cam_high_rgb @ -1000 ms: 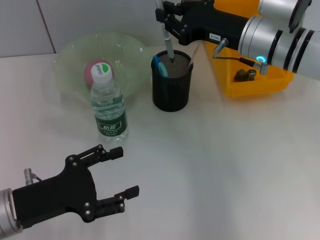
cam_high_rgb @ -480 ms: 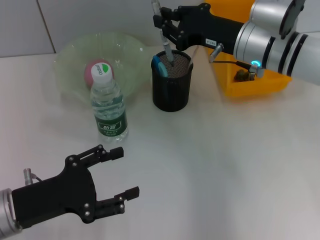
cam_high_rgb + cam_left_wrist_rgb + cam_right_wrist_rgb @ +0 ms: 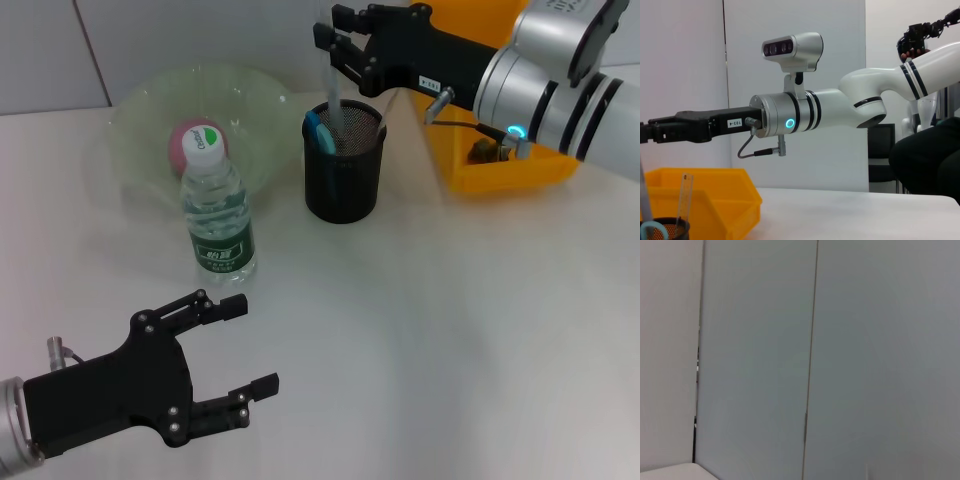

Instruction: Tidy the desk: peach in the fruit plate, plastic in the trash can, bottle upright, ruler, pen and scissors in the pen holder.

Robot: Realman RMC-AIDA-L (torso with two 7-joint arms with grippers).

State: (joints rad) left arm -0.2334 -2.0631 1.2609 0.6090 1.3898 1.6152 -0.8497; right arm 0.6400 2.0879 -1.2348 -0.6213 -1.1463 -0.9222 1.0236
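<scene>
Since a second ago my right gripper (image 3: 335, 45) has shifted a bit over the pen holder (image 3: 343, 165) and the pen (image 3: 331, 92) has gone from tilted to nearly upright; its tip is down inside the black mesh cup now, jaws still closed on its top end; blue scissors handles (image 3: 319, 133) poke out of the same cup, and from the left wrist view I can see the clear ruler (image 3: 684, 192) standing in it too; peach (image 3: 190, 140) sits in the green fruit plate (image 3: 145, 110); bottle (image 3: 217, 215) stands upright on the surface (image 3: 450, 330) just in front of the plate; yellow trash can (image 3: 510, 170) is behind the right arm; left gripper (image 3: 240, 350) hangs low near me, jaws wide open, holding nothing, hasn't budged
</scene>
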